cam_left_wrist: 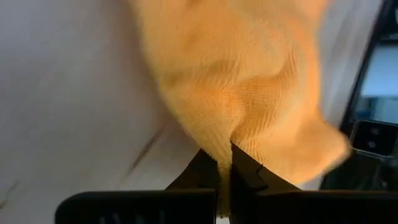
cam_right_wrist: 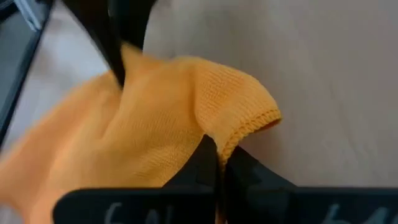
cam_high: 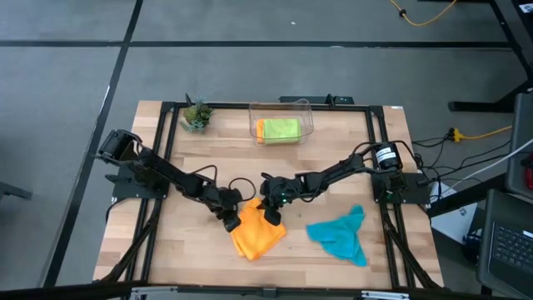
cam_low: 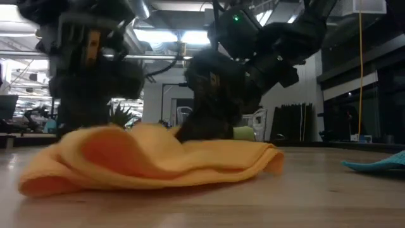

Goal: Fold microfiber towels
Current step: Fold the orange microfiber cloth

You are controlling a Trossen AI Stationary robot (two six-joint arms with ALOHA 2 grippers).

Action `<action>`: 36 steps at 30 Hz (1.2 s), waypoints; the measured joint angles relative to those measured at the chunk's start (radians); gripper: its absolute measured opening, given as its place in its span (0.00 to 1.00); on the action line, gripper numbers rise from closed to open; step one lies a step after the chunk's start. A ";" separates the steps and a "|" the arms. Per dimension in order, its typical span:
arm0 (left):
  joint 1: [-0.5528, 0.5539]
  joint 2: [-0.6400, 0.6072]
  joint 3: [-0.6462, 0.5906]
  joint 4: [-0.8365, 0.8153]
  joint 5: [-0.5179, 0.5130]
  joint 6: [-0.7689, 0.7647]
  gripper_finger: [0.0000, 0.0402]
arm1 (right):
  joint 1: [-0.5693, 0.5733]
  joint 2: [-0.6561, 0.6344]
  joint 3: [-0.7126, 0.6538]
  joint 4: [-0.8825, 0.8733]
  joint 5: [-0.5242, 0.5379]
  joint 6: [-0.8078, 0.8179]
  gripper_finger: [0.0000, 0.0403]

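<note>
I have the left gripper (cam_high: 231,218) down on the wooden table (cam_high: 166,242), at the nine o'clock edge of the orange towel (cam_high: 256,233). My left wrist view shows its fingers (cam_left_wrist: 205,171) pinched together on a fold of that orange cloth (cam_left_wrist: 249,99), so it is holding the towel. The towel lies rumpled just below the table's middle, toward six o'clock from the centre; in the low view it sits as a soft heap (cam_low: 152,158) with both arms dark behind it.

At the towel's twelve o'clock edge I see the right gripper (cam_high: 271,208), clamped on a hemmed corner of the same orange cloth (cam_right_wrist: 236,118) in the right wrist view, fingers (cam_right_wrist: 202,162) closed tight on it.

Toward three o'clock from the orange one, apart from it, lies the teal towel (cam_high: 341,233), crumpled and untouched; its edge (cam_low: 380,164) shows at the low view's side.

At twelve o'clock on the table stands a clear bin (cam_high: 281,121) holding a lime green towel (cam_high: 280,129) with orange showing at one end. A small potted plant (cam_high: 196,115) stands at about eleven o'clock.
</note>
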 joint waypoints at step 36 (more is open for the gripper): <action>-0.100 -0.005 0.577 -1.340 -0.489 0.068 0.00 | 0.130 -0.005 0.316 -0.306 0.838 -0.629 0.01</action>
